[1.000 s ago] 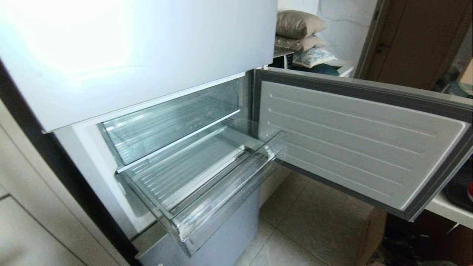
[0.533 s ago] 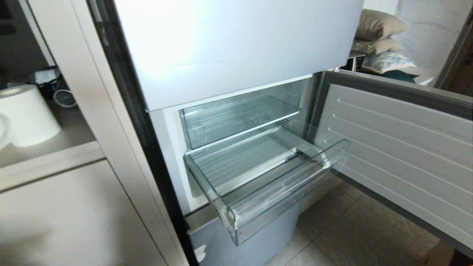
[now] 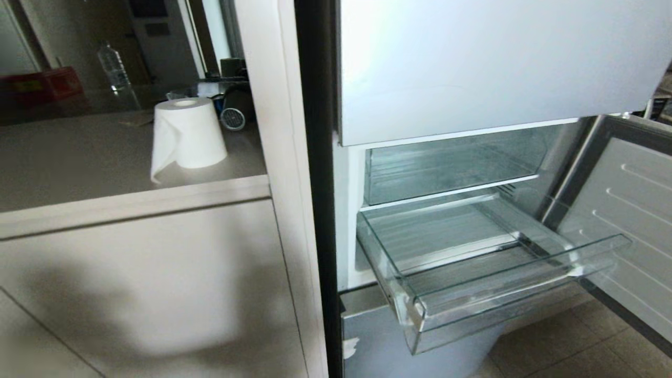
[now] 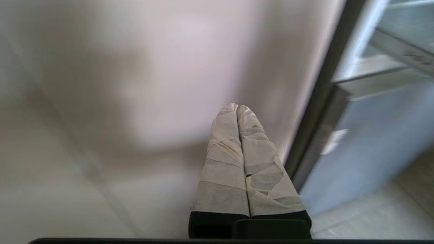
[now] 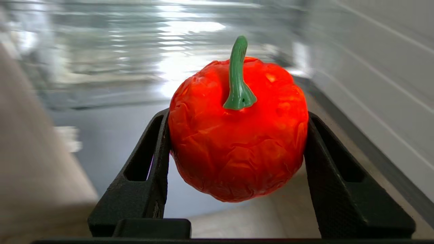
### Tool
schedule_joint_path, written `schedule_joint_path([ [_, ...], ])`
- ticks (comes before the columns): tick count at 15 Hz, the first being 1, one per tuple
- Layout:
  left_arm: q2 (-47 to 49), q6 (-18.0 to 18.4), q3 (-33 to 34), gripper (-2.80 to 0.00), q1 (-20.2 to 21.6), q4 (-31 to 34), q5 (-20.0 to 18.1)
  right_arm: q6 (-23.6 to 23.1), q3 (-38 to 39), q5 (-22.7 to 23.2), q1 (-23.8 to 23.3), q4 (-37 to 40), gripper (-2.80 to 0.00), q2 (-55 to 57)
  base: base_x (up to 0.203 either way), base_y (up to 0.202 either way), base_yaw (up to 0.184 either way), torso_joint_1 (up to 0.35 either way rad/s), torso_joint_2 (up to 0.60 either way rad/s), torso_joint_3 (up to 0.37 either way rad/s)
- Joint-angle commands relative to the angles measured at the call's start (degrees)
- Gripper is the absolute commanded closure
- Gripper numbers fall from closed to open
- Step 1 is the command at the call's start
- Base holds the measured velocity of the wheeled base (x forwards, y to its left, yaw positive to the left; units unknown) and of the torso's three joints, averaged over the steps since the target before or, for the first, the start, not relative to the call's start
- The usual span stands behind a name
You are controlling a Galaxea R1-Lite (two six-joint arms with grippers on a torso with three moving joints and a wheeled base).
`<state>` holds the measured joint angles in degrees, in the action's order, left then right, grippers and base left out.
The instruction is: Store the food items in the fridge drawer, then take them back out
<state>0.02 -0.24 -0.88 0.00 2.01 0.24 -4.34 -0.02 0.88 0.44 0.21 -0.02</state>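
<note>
Fruit (image 5: pixel 237 135): clamped in right gripper (image 5: pixel 237 142), outside the fridge. Drawer (image 3: pixel 488 294): pulled out, empty. Left gripper (image 4: pixel 237 112): fingers together, idle. Storing or removal step: cannot tell which.

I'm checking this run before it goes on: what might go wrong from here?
1. The fridge drawer and fridge door stand open; a turn of the base may knock them.
2. The right gripper pinches the round orange-red fruit only at its sides, nothing beneath; it may slip out.
3. The shut left gripper hangs close to the cabinet panel and may scrape it.
</note>
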Motion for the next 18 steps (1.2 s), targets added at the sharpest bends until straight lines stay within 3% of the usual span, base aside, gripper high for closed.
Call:
schedule_joint_path([
  [1, 0.0, 0.0, 0.0, 0.00, 0.0, 0.0, 0.0, -0.2, 0.0, 0.3, 0.0, -0.1, 0.00, 0.1, 0.000, -0.005, 0.148, -0.002, 0.00, 0.002],
  [4, 0.0, 0.0, 0.0, 0.00, 0.0, 0.0, 0.0, -0.4, 0.0, 0.4, 0.0, -0.1, 0.00, 0.9, 0.001, -0.003, 0.054, 0.001, 0.00, 0.001],
  [7, 0.0, 0.0, 0.0, 0.00, 0.0, 0.0, 0.0, -0.9, -0.1, 0.3, 0.0, -2.0, 0.00, 9.3, 0.000, 0.000, 0.000, 0.000, 0.00, 0.000],
  [11, 0.0, 0.0, 0.0, 0.00, 0.0, 0.0, 0.0, 0.2, -5.6, 2.3, 0.0, -13.0, 0.00, 33.5, 0.000, 0.000, 0.000, 0.000, 0.00, 0.000],
  [18, 0.0, 0.0, 0.0, 0.00, 0.0, 0.0, 0.0, 3.6, -27.4, 5.3, 0.3, -31.3, 0.00, 77.4, 0.000, 0.000, 0.000, 0.000, 0.00, 0.000],
])
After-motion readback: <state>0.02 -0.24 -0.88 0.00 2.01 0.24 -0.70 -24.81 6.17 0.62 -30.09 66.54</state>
